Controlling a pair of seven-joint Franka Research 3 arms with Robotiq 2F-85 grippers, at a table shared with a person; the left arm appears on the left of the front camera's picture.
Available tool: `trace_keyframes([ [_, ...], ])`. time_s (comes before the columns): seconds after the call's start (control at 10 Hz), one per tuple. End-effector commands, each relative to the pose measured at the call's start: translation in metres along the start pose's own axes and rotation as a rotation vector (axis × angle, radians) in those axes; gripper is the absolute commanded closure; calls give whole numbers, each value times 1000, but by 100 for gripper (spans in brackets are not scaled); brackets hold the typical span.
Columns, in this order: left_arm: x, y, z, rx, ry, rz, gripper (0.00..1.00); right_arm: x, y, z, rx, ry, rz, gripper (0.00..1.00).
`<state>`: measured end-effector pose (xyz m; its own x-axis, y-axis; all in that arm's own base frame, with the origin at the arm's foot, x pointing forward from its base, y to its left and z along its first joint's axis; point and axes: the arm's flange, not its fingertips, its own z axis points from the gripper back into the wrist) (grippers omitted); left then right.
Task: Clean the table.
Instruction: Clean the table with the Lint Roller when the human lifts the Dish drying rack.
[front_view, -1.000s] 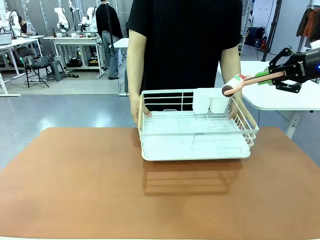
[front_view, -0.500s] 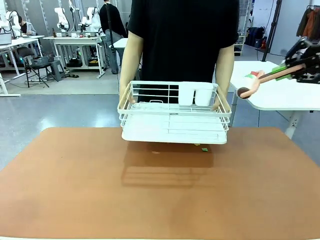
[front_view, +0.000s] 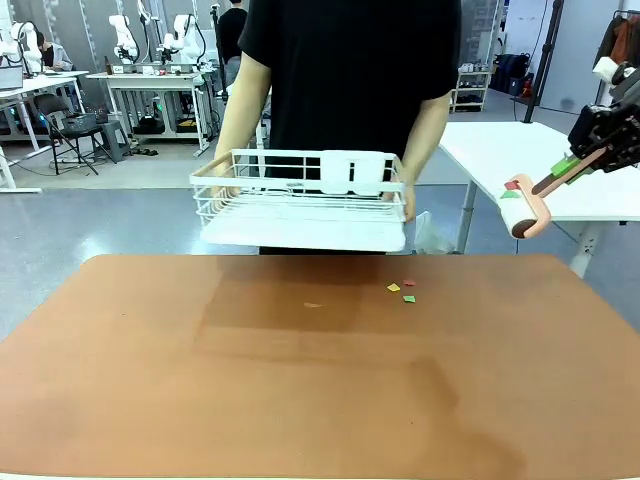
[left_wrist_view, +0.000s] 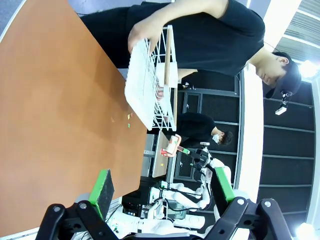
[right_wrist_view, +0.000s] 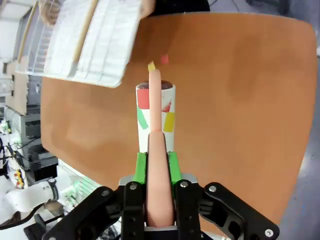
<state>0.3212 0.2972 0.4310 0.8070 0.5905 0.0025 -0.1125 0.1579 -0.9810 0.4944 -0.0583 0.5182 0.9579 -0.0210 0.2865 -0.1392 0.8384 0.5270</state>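
Workshop floor and white benches (front_view: 150, 85) at the back; up front, wide terracotta table (front_view: 200, 400) across the lower half of the front view. Near its far edge, right of centre, three small scraps (front_view: 409, 298) close together: yellow, red, green. Just beyond that edge, person (front_view: 340, 70) in a black T-shirt, holding a white wire rack (front_view: 300, 225) in the air above the top without touching it, one hand (front_view: 212, 180) at one end and the other at the opposite end. Off to the right, in front of a white table (front_view: 490, 150), right gripper (front_view: 592, 150) clamped on the pink handle of a roller (front_view: 525, 205), head hanging low and tilted, clear of the terracotta top, with red and green bits stuck to its white roll. Same grip seen from the right wrist (right_wrist_view: 156, 162): green pads pressed to both sides of the handle, roller (right_wrist_view: 155, 115) pointing out over the table (right_wrist_view: 225, 100) toward the scraps (right_wrist_view: 151, 66), rack (right_wrist_view: 95, 40) at upper left. Left gripper (left_wrist_view: 162, 185) spread wide, green pads well apart, nothing between them; farther off in that view, table (left_wrist_view: 50, 125), raised rack (left_wrist_view: 145, 85) and scraps (left_wrist_view: 128, 120).
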Motion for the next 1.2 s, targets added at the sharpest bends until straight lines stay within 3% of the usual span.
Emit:
trace_keyframes([
  [0.0,-3,1,3,-14,10,-7,0,-17,11,12,-5,2,-13,79],
  [0.5,-3,1,3,-14,10,-7,0,-9,6,9,3,-4,6,79],
  [0.8,-3,1,3,-14,10,-7,0,35,-13,-59,5,83,-40,79],
  [1.1,-3,1,3,-14,10,-7,0,45,-31,-118,33,165,-81,79],
])
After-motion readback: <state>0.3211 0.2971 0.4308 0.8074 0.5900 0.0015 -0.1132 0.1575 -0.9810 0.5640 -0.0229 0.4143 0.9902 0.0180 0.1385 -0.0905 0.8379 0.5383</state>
